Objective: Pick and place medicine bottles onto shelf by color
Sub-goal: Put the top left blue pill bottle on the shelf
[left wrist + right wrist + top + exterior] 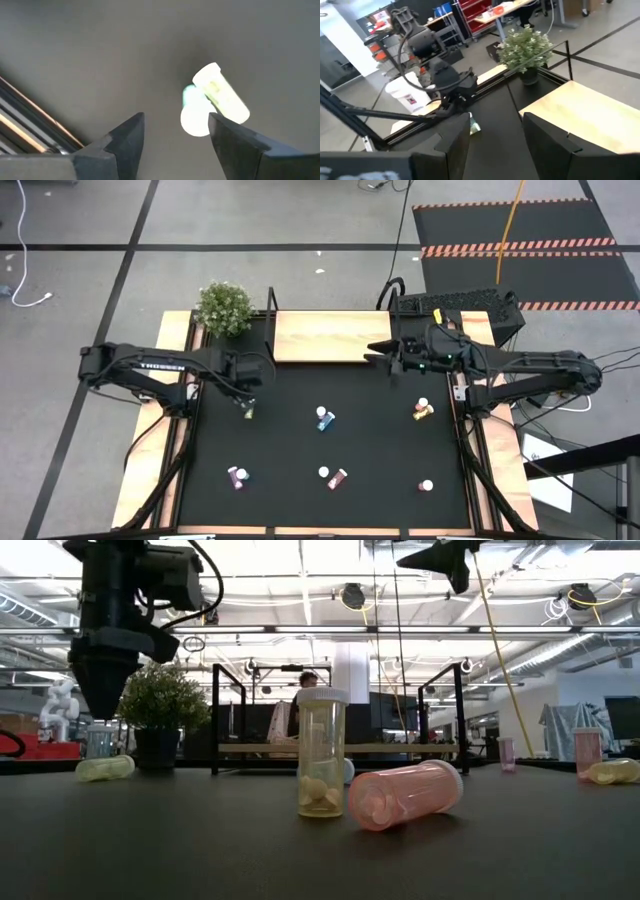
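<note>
L gripper [175, 135] hangs over the table's [300, 430] left side w/ fingers apart, nothing between; a green bottle [221, 92] lies on its side just under it. R gripper [385, 352] fingers apart, empty, over the shelf's [330, 335] right end. Other bottles scattered on the mat; shelf board bare.

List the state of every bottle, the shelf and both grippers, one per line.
Left gripper: open, above a lying green bottle.
Right gripper: open, empty, at the shelf's edge.
Shelf: bare, no bottles on it.
Blue bottle: on the mat.
Orange bottle: on the mat.
Yellow bottle: upright.
Pink bottle: lying on its side.
</note>
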